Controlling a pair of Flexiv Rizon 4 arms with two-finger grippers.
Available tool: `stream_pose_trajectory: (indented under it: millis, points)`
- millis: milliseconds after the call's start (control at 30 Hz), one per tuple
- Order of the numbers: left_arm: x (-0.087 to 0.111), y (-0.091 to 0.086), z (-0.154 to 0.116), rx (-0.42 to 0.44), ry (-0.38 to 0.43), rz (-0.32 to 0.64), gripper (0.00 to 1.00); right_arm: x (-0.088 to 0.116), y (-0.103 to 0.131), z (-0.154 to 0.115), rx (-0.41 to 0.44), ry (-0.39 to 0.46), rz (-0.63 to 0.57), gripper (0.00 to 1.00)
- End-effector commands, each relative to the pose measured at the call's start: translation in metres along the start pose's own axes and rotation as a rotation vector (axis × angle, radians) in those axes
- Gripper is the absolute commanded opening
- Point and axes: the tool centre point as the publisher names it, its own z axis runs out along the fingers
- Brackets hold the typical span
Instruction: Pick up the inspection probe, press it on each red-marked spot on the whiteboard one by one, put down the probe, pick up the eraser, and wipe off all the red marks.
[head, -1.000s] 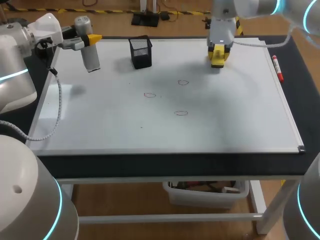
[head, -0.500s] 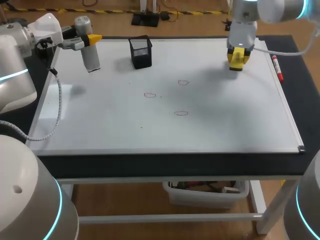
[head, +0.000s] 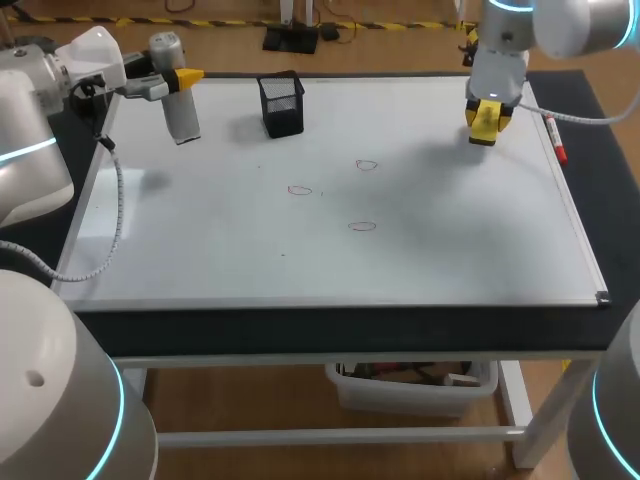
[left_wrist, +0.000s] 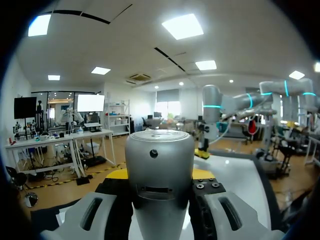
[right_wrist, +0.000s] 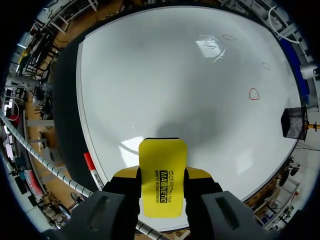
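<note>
Big whiteboard (head: 200, 260) covers nearly the whole black-topped table (head: 340, 325), a bit grey in the middle from the right arm's shadow. Far left corner: the left gripper (head: 172, 82) is clamped on the silver probe (head: 181, 115), held up above the board's corner. The left wrist view shows what the head view doesn't: the probe's round top sits square between both fingers, snug on each side. Next over is a black mesh pen cup (head: 282, 105) at the far edge. Three small red marks (head: 300, 189) sit loosely around the board's middle, not wiped. Far right, the right gripper (head: 483, 122) is closed on the yellow eraser (right_wrist: 162, 177), hanging over bare board, well apart from the marks. There's black print on the eraser's face in the right wrist view only. A red marker (head: 555, 138) lies along the right edge.
</note>
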Motion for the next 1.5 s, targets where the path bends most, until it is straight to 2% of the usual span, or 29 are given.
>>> stream_pose_trajectory:
  millis: [33, 333, 500, 733, 1033, 1333, 1500]
  points:
    - [0.000, 0.000, 0.001, 0.004, -0.001, 0.002, 0.00, 0.001, 0.000, -0.002, 0.001, 0.003, -0.002, 0.00]
    - [0.000, 0.000, 0.001, 0.004, -0.001, 0.002, 0.00, 0.001, 0.000, -0.002, 0.001, 0.003, -0.002, 0.00]
    - [0.009, 0.000, 0.020, 0.010, 0.035, 0.013, 0.00, 0.001, 0.000, -0.002, 0.001, 0.003, -0.002, 0.00]
    - [0.029, 0.004, 0.063, 0.027, 0.197, 0.023, 0.00, 0.001, 0.000, -0.002, 0.001, 0.003, -0.002, 0.00]
    - [0.073, 0.015, 0.123, 0.026, 0.454, 0.010, 0.00, 0.001, 0.000, -0.002, 0.001, 0.003, -0.002, 0.00]
    - [0.102, 0.021, 0.136, 0.049, 0.551, -0.005, 0.00, 0.001, 0.000, -0.002, 0.001, 0.003, -0.002, 0.00]
    - [0.113, 0.027, 0.139, 0.052, 0.578, -0.020, 0.00, 0.001, 0.000, -0.002, 0.001, 0.003, -0.002, 0.00]
